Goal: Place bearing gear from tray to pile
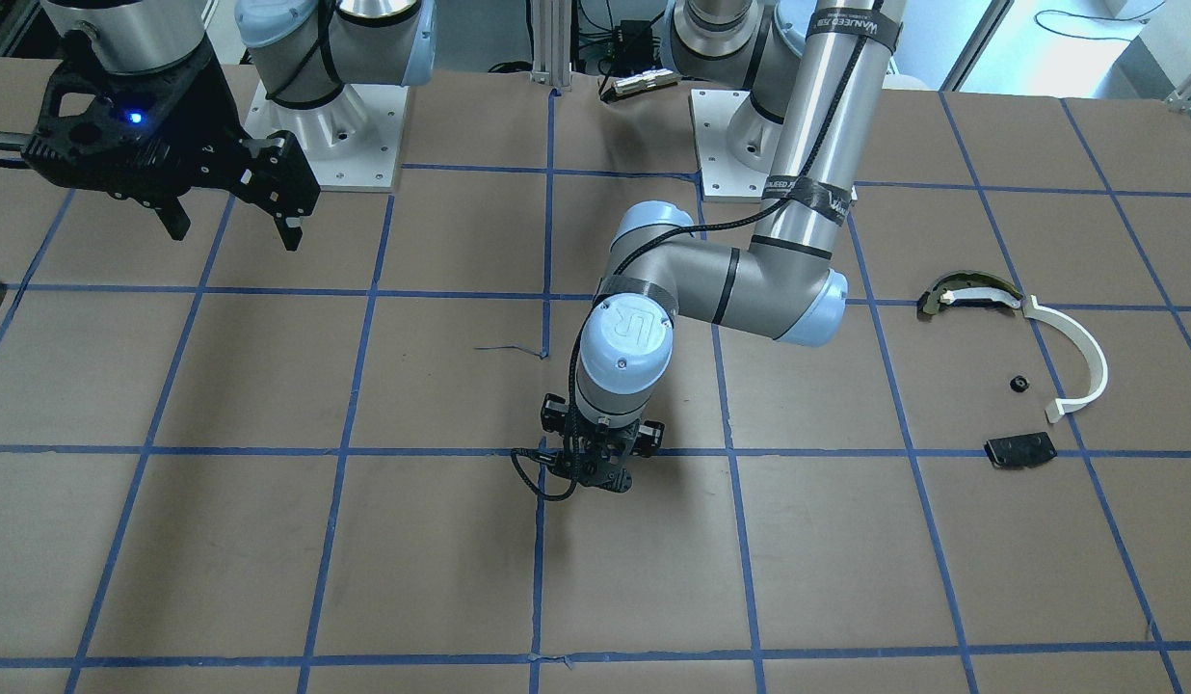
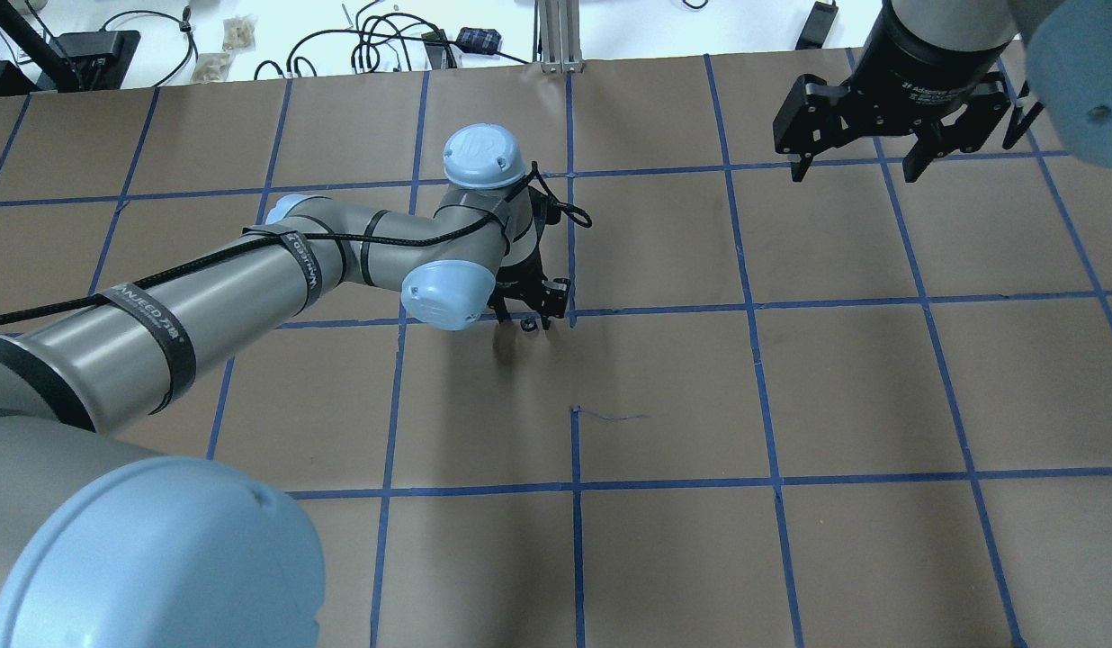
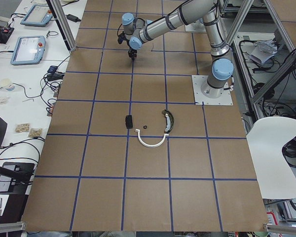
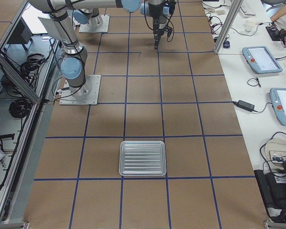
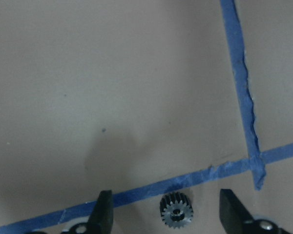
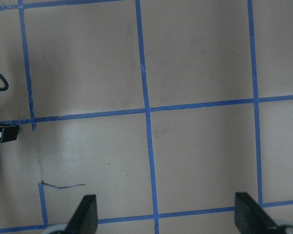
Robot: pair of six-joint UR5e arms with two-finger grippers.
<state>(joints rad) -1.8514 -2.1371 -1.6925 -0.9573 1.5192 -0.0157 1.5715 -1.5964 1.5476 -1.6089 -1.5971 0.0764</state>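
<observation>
A small dark toothed bearing gear lies on the brown table beside a blue tape line, between the spread fingers of my left gripper. That gripper is open, points down at mid-table, and does not touch the gear. My right gripper hangs open and empty above the table, far from the gear; its wrist view shows only bare table between its fingers. The tray is ribbed, silvery and looks empty. The pile holds a white arc, a dark curved piece and a black plate.
A tiny black part lies inside the pile. The arm bases stand on white plates at the robot's edge. Blue tape lines grid the brown table. Tablets and cables sit on the side bench.
</observation>
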